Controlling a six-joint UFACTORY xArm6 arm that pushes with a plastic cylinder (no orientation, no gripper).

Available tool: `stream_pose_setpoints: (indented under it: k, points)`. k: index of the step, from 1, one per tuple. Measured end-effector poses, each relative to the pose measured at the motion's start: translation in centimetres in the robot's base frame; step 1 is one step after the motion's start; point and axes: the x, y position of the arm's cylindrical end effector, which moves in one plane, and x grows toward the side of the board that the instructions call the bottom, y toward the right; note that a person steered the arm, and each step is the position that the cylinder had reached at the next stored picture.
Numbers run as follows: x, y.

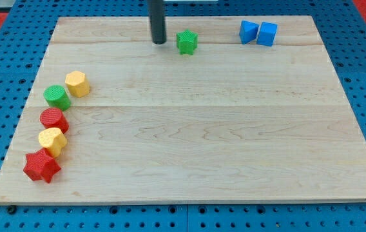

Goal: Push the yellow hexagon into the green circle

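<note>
The yellow hexagon (pixel 77 84) sits at the board's left side, touching or nearly touching the green circle (pixel 57 96) just below-left of it. My tip (pixel 159 42) is near the view's top, far up and to the right of both, just left of a green star (pixel 187 42) and apart from it.
Below the green circle run a red circle (pixel 54 120), a yellow block (pixel 52 140) and a red star (pixel 42 166) in a close column. Two blue blocks (pixel 258 32) stand side by side at the top right. The wooden board (pixel 202 142) lies on blue pegboard.
</note>
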Motion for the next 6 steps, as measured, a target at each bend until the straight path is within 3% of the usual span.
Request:
stream_pose_setpoints:
  k: [2, 3, 4, 5, 6]
  points:
    - [0.2, 9.7]
    - [0.2, 8.3]
    - [-1.1, -1.6]
    - [4.0, -7.6]
    - [7.6, -9.7]
